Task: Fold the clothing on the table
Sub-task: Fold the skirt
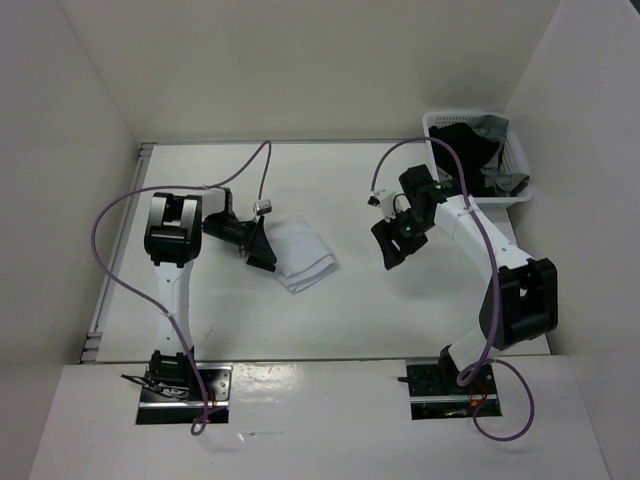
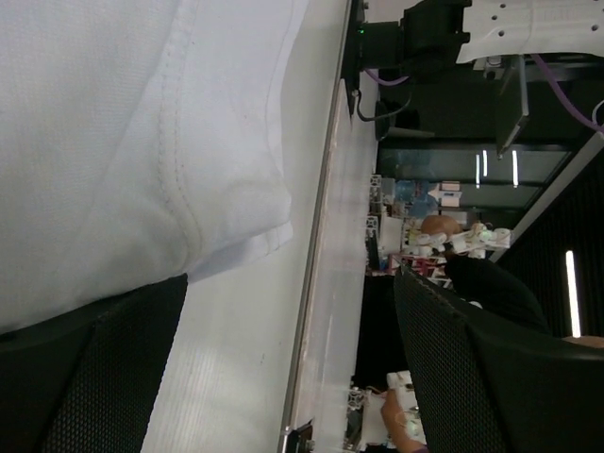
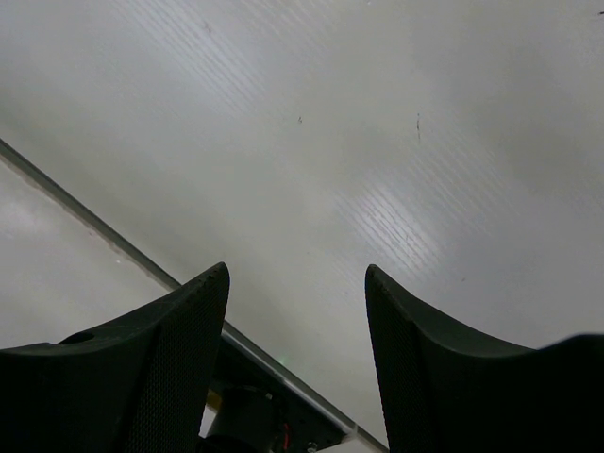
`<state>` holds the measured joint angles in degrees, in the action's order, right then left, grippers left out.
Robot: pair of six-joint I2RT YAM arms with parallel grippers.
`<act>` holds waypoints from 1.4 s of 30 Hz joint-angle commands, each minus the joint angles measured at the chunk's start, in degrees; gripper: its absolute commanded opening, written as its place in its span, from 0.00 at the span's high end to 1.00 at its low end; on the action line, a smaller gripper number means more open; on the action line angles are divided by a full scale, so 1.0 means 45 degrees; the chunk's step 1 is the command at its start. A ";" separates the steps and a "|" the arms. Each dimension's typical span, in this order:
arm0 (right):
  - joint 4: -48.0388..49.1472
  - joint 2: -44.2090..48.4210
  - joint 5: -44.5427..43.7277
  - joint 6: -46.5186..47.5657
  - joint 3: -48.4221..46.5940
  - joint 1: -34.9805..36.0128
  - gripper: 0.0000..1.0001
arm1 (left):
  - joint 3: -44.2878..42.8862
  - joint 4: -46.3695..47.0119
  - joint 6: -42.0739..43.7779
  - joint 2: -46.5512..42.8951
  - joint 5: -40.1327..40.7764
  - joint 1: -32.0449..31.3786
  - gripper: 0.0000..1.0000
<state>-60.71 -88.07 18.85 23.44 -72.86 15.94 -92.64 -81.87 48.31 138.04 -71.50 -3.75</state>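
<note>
The white garment lies left of centre in the overhead view, on the white table. It is already a compact, layered rectangle, far smaller than a spread-out piece would be, with stacked edges showing at its lower side. In the left wrist view it fills the upper left, a stitched seam running down it and one corner lying flat on the tabletop.

The left gripper sits right at the garment's left edge, its jaws spread wide. One finger meets the cloth's edge, but nothing is pinched between the two.

The right gripper hangs over bare table right of centre, well apart from the garment. It is partly open and holds nothing, with only tabletop visible between its fingers.

In the upper right corner stands a white basket holding black and grey garments.

I judge the folding largely done. At most a last fold or a tidying of the edges remains.
</note>
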 commanded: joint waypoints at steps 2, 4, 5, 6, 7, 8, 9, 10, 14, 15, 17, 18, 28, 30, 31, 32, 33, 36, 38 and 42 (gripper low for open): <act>0.0327 0.1112 0.0030 -0.0092 0.0213 -0.0203 0.35 | 0.1092 0.1669 0.0380 -0.0691 0.1787 0.0052 0.03; 0.0211 0.1308 0.0146 -0.0092 0.0215 -0.0321 0.35 | 0.1288 0.1669 -0.0031 -0.1979 0.2041 -0.0064 0.03; 0.0209 0.1542 0.0359 -0.0092 0.0215 -0.0437 0.35 | 0.1290 0.1669 -0.0420 -0.2467 0.2313 -0.0201 0.03; 0.0209 0.1680 0.0362 -0.0092 0.0215 -0.0438 0.35 | 0.1425 0.1669 -0.0637 -0.3477 0.2490 -0.0202 0.03; 0.0074 0.1816 0.0516 -0.0092 0.0215 -0.0592 0.35 | 0.1427 0.1669 -0.0890 -0.4009 0.2646 -0.0396 0.03; 0.0073 0.1953 0.0518 -0.0092 0.0331 -0.0729 0.35 | 0.1427 0.1669 -0.1125 -0.4943 0.2783 -0.0591 0.03; 0.0073 0.2322 0.0653 -0.0092 0.0467 -0.0731 0.35 | 0.1311 0.1669 -0.1572 -0.5358 0.2901 -0.0593 0.03; 0.0073 0.2538 0.0654 -0.0092 0.0468 -0.1021 0.35 | 0.1135 0.1669 -0.1789 -0.5691 0.2902 -0.0747 0.03; 0.0073 0.3262 0.1083 0.0025 0.0468 -0.1686 0.35 | 0.0784 0.1669 -0.2280 -0.6241 0.2628 -0.1527 0.02; 0.0073 0.3263 0.1084 0.0025 0.0468 -0.1804 0.34 | 0.0782 0.1669 -0.2280 -0.6241 0.2474 -0.1704 0.02; 0.0073 0.3652 0.1317 0.0025 0.0468 -0.2038 0.34 | 0.0645 0.1669 -0.2144 -0.5659 0.2316 -0.2036 0.02; 0.0073 0.3654 0.1319 0.0025 0.0468 -0.2233 0.34 | 0.0529 0.1669 -0.2143 -0.5423 0.2142 -0.2347 0.02; 0.0073 0.3537 0.1572 0.0025 0.0468 -0.3132 0.34 | -0.0857 0.1669 -0.0914 -0.2281 0.1438 -0.3560 0.02; 0.0073 0.3421 0.1572 0.0025 0.0468 -0.3133 0.34 | -0.0859 0.1669 -0.0737 -0.1946 0.1437 -0.3697 0.02; 0.0073 0.3419 0.1572 0.0025 0.0468 -0.3249 0.34 | -0.0723 0.1669 -0.0543 -0.1655 0.1437 -0.3698 0.02; 0.0073 0.3419 0.1572 0.0025 0.0468 -0.3250 0.34 | -0.0586 0.1669 -0.0329 -0.1497 0.1321 -0.3698 0.02; 0.0073 0.3284 0.1572 0.0025 0.0468 -0.3250 0.34 | -0.0411 0.1669 -0.0326 -0.1360 0.1320 -0.3698 0.02; 0.0208 0.3147 0.1572 0.0025 0.0468 -0.3250 0.34 | 0.0214 0.1669 0.0139 -0.0735 0.1320 -0.3698 0.02; 0.0209 0.3146 0.1572 0.0025 0.0586 -0.3250 0.34 | 0.0644 0.1669 0.0336 -0.0325 0.1320 -0.3698 0.02; 0.0327 0.3029 0.1572 0.0025 0.0586 -0.3250 0.34 | 0.0899 0.1669 0.0650 0.0320 0.1320 -0.3698 0.02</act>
<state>-60.80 -74.46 24.88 23.44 -70.67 1.72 -91.33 -77.54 45.30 134.21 -68.95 -20.01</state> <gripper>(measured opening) 0.658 0.980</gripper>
